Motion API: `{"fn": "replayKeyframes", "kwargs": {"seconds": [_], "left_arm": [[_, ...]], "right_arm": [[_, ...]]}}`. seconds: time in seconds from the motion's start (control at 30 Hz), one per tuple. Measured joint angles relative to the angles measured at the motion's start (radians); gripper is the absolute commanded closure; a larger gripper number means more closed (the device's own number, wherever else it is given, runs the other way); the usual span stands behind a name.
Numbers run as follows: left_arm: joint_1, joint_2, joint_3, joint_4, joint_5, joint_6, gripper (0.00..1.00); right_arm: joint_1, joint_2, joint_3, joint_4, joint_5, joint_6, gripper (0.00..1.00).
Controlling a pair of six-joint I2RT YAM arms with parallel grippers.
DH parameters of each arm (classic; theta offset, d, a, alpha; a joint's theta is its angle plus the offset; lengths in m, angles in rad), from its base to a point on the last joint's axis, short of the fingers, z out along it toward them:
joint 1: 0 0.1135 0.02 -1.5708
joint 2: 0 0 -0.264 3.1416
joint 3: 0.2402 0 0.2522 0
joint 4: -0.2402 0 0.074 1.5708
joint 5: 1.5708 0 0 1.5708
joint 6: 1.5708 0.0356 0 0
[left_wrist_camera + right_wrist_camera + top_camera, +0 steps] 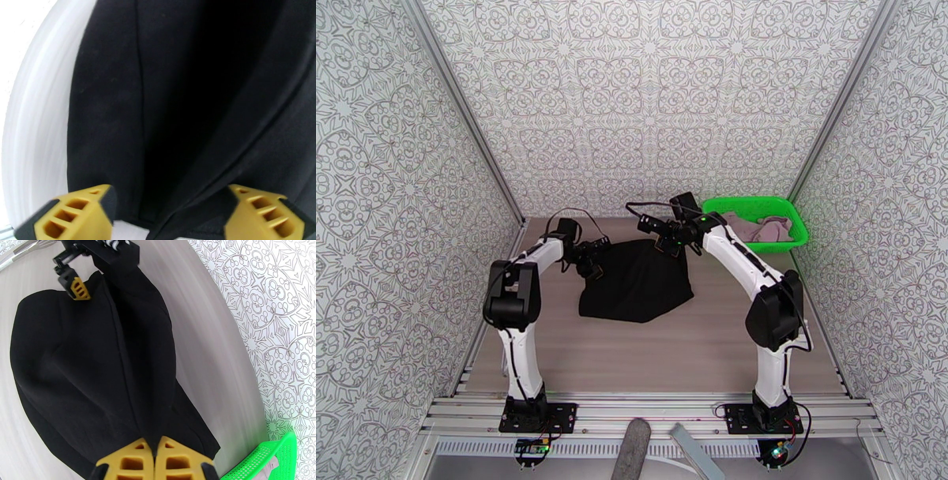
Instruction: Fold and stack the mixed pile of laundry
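Observation:
The black garment [636, 280] lies spread on the table's middle, with a seam running down it [118, 338]. My right gripper [661, 241] holds its far right corner; in the right wrist view the yellow fingers [155, 459] are pressed together on the black cloth. My left gripper [590, 264] is at the far left corner. Its fingers [75, 213] stand apart with the cloth's edge [158, 158] between them, not pinched. The left gripper [79, 288] also appears at the cloth's far corner in the right wrist view. The dusty pink garment [774, 229] lies in the basket.
A bright green mesh basket [790, 207] stands at the table's back right, close to my right arm; its corner [276, 453] is in the right wrist view. Patterned walls enclose the table on three sides. The table's near half is bare wood.

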Motion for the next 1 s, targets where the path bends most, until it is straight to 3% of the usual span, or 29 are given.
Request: {"fn": "replayKeyframes", "kwargs": {"seconds": [0.17,0.2,0.23,0.5,0.77,1.0], "left_arm": [[-0.006,0.001,0.006,-0.011,0.0,0.014,0.62],[-0.006,0.001,0.007,-0.012,0.0,0.017,0.68],[-0.006,0.001,0.009,-0.016,0.0,0.018,1.0],[0.003,-0.055,0.035,-0.053,-0.037,-0.028,1.0],[-0.001,-0.521,-0.101,0.091,-0.125,-0.134,1.0],[-0.123,-0.826,-0.143,0.093,-0.31,-0.164,1.0]], "right_arm": [[0.0,0.0,0.0,-0.008,0.0,0.005,1.0],[0.0,0.0,0.0,-0.009,0.0,0.007,1.0],[0.001,0.0,0.0,-0.009,0.0,0.007,1.0],[0.004,-0.007,0.0,-0.018,0.012,0.027,1.0],[0.004,-0.156,-0.066,-0.015,0.07,0.097,1.0],[0.006,-0.339,-0.098,-0.034,0.151,0.184,1.0]]}}
